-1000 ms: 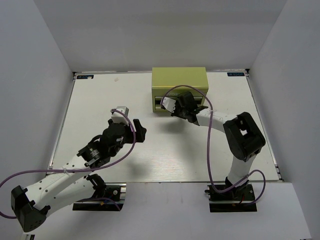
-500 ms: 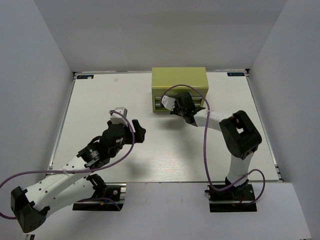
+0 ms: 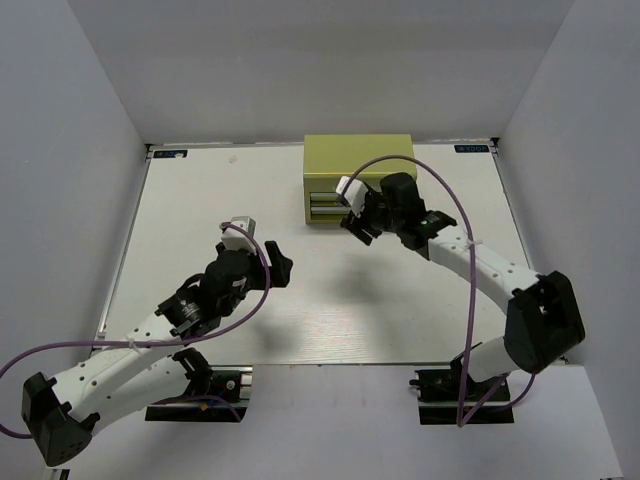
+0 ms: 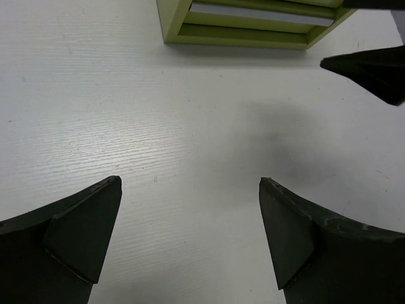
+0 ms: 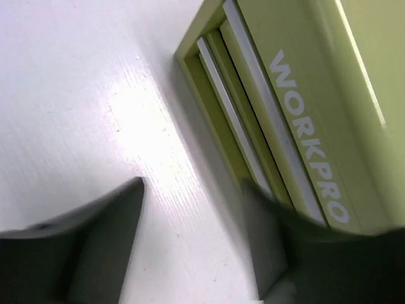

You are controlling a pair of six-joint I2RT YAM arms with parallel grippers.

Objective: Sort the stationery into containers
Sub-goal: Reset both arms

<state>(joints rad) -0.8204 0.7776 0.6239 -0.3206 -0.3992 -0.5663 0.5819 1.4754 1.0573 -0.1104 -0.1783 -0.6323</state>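
Backs right gripper (image 5: pixel 190 209) off the chest (image 3: pixel 358 160) front, jaws parted, empty — left gripper (image 4: pixel 188 183) wide open over the table (image 3: pixel 200 200), clear of edges.

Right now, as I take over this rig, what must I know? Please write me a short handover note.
Left hand: open, empty, hovering over the table, some way in front of the tool chest.
Right hand: open, nothing between the fingers, close to the chest's front.
Things: both drawers look pushed in. No pen shows in any view.
Done: cannot be confirmed. The pens may lie inside the drawers, but that is hidden.
Left: check the drawers before calling the sorting finished.
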